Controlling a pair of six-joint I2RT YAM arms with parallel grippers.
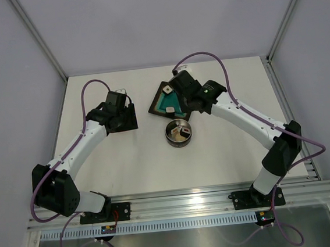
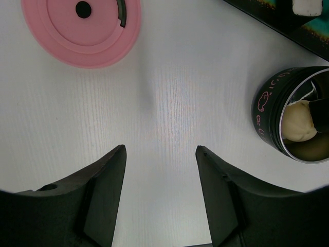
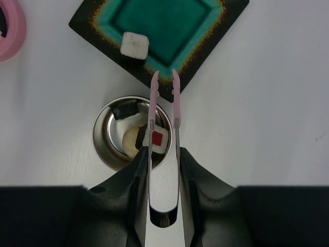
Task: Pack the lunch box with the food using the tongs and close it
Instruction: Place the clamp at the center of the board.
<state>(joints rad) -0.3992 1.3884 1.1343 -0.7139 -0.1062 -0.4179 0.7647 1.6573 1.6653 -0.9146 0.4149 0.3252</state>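
A: Where is the round shiny steel lunch box (image 3: 101,135) found?
B: Just ahead of the right gripper (image 3: 163,154), partly under the thin silvery pink-tipped tongs (image 3: 176,103) clamped in it. Food pieces (image 3: 158,139) are seen inside.
A: Can any writing be read?
B: The pink marks (image 2: 262,103) on its dark side cannot be made out. The left gripper (image 2: 160,154) is held apart, with nothing gripped.

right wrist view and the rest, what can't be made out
Small round steel lunch box, right wrist view: thin pink-tipped tongs cross its food, piece count unclear.
Round pink lid, left wrist view: cut off by the top edge.
Square dark tray with teal centre, top view: right arm covers part.
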